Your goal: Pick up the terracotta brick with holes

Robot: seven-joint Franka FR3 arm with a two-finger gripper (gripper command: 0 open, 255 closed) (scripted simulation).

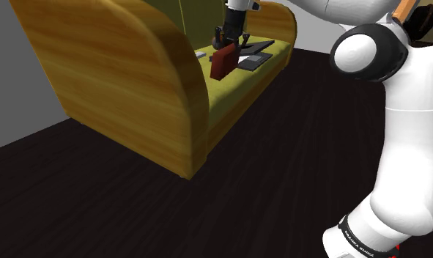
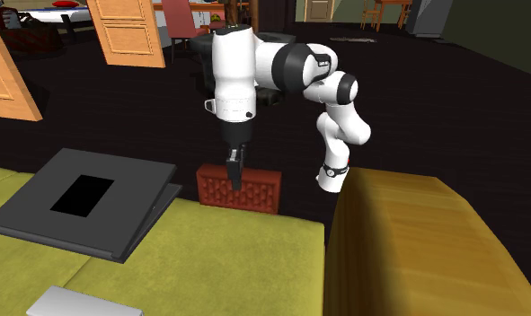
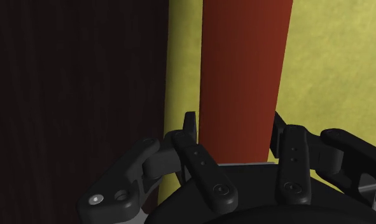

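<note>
My gripper (image 2: 234, 179) is clamped on the brick (image 3: 247, 63). My two black fingers (image 3: 197, 153) press against its two broad faces, one on each side, and the brick's narrow red-brown top runs straight out ahead of my hand between them. In the second exterior view the face beside my finger shows a grid of small holes.

The brick stands on edge directly beneath my hand, along the front edge of the yellow-green seat cushion (image 3: 333, 63) of a sofa. I cannot tell whether its lower edge touches the cushion or hangs just above it.

Beyond one finger there is a thin strip of cushion and then the dark floor (image 3: 72, 76). Beyond the other finger the cushion spreads out wide. Farther off on that cushion side, well apart from me, a dark grey laptop (image 2: 137, 179) with a black rectangle on its lid stands partly open. A pale flat thing (image 2: 70, 303) lies beyond it. The sofa's wooden armrest (image 2: 416, 242) rises near the brick's other end.
</note>
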